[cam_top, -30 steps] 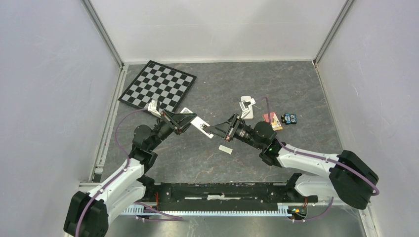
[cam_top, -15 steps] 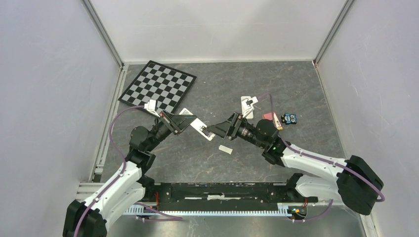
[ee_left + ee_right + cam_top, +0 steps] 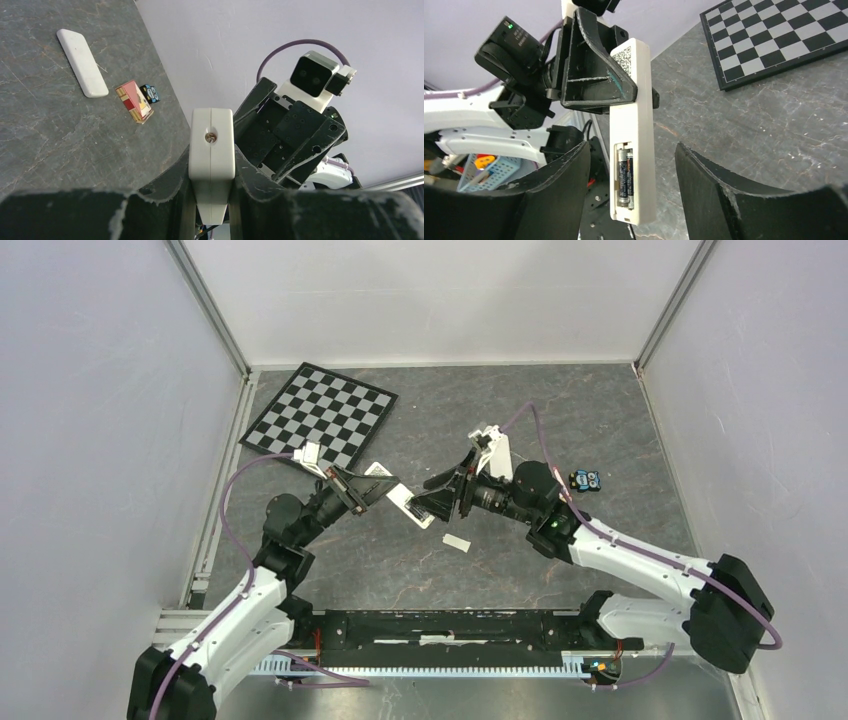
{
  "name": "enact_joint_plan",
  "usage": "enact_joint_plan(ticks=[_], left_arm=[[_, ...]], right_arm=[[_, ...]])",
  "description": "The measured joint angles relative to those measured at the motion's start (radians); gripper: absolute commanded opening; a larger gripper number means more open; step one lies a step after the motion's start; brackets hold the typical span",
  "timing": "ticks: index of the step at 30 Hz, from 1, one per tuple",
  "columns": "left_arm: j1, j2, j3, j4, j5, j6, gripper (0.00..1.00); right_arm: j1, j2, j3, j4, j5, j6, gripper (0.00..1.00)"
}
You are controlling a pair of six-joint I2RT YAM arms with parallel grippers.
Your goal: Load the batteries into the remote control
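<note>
**Remote held up, two batteries seated**

Our left end effector (image 3: 211, 197) grips the remote control (image 3: 634, 115) above the tabletop (image 3: 600, 410), just off the near corner of the chessboard (image 3: 320, 415). Two batteries (image 3: 625, 177) lie side by side in its uncovered compartment. Our right end effector (image 3: 631, 150) is open, with a finger on either side of the remote control, neither touching it.

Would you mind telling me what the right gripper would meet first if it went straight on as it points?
Most likely the remote control held by the left gripper; its battery end lies just ahead between the right gripper's open fingers.
</note>
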Motion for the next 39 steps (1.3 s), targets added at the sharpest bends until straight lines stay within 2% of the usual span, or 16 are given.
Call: enact_joint_plan(ticks=[5,9,12,14,19,22,25,29,33,35,39], left_arm=[[0.000,0.002,0.009,0.002,0.017,0.006,0.02],[0.001,0.010,0.014,-0.004,0.031,0.025,0.02],[0.002,0.019,0.014,-0.007,0.042,0.032,0.02],[0.002,0.019,0.014,-0.007,0.047,0.042,0.02],[0.002,0.018,0.014,-0.016,0.051,0.042,0.02],[0.002,0.001,0.022,-0.064,0.033,0.057,0.02],[0.001,-0.059,0.030,-0.170,-0.026,0.103,0.02],[0.001,-0.180,0.031,-0.332,-0.148,0.167,0.02],[0.001,-0.294,0.031,-0.468,-0.269,0.212,0.02],[0.001,-0.335,0.031,-0.523,-0.318,0.227,0.02],[0.001,-0.365,0.031,-0.607,-0.375,0.243,0.02]], right_arm=[[0.000,0.041,0.039,-0.058,-0.036,-0.087,0.54],[0.001,0.070,0.041,-0.077,-0.064,-0.108,0.33],[0.005,0.073,0.045,-0.089,-0.075,-0.114,0.30],[0.004,0.073,0.045,-0.090,-0.077,-0.115,0.36],[-0.001,0.073,0.047,-0.099,-0.070,-0.117,0.67],[-0.014,0.073,0.047,-0.127,-0.071,-0.111,0.79],[-0.034,0.054,0.043,-0.147,-0.079,-0.107,0.87],[-0.069,-0.009,0.035,-0.191,-0.080,-0.158,0.90],[-0.075,-0.010,0.040,-0.299,-0.072,-0.314,0.89],[-0.074,0.049,0.058,-0.407,-0.062,-0.411,0.93],[-0.061,0.211,0.089,-0.610,0.004,-0.563,0.91]])
